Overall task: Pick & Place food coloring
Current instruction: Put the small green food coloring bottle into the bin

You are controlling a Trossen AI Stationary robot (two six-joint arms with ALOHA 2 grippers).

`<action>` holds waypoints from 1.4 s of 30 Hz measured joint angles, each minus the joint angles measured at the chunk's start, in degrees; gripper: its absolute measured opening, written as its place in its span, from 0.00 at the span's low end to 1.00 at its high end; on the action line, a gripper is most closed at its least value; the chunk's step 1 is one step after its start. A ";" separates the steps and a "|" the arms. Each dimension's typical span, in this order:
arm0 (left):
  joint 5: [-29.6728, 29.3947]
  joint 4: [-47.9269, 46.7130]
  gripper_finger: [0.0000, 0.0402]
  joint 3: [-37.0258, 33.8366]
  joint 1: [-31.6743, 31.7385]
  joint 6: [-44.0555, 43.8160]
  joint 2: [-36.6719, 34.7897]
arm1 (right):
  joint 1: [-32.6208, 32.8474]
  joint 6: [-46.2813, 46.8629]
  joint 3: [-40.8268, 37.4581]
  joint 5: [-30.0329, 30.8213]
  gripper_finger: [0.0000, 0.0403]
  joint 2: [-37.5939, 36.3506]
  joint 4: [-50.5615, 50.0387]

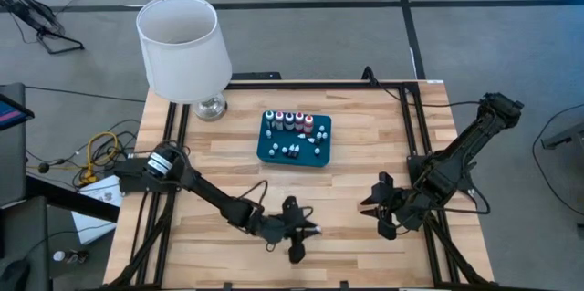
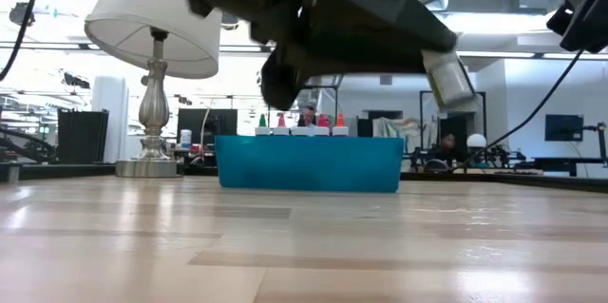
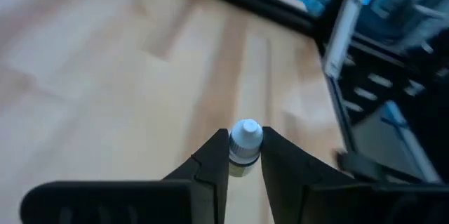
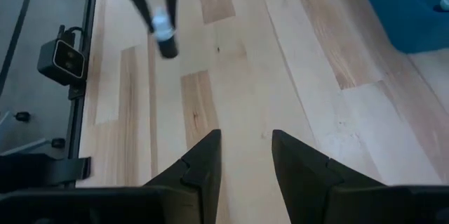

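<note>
The food coloring is a set of tiny bottles standing in a teal tray (image 1: 294,140) (image 2: 309,162) at mid-table. A row of coloured ones (image 1: 292,122) stands at the far side, with small white ones (image 1: 297,150) in front. My left gripper (image 1: 310,230) (image 3: 245,141) is near the table's near edge, shut on one small white-capped bottle (image 3: 245,147) (image 4: 164,36). My right gripper (image 1: 370,207) (image 4: 245,143) hovers open to its right, above bare wood, and touches nothing. My left gripper pinches the small bottle between its two fingers (image 3: 214,155) at the cap end (image 3: 247,134). It comes at the bottle from the table's left, slanting down. The bottle's dark body (image 4: 168,47) sticks out past the fingertips. The low view shows it lifted clear of the table.
A table lamp with a white shade (image 1: 182,43) (image 2: 152,42) stands on its silver base (image 1: 212,107) at the far left corner, left of the tray. Black frame rails (image 1: 412,127) run along the table's sides. Bare wood (image 1: 347,254) lies between the two grippers.
</note>
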 joint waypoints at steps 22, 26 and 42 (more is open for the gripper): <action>-7.59 -28.03 0.15 -6.61 14.70 7.99 -21.52 | -5.18 -0.78 0.00 3.13 0.29 0.00 1.41; -7.10 -27.46 0.15 -12.15 18.09 8.87 -26.45 | -7.35 -0.78 0.00 3.01 0.29 0.00 1.52; -5.60 -17.74 0.15 -31.98 26.94 7.22 -38.46 | -13.94 -3.36 0.00 2.32 0.29 0.00 2.46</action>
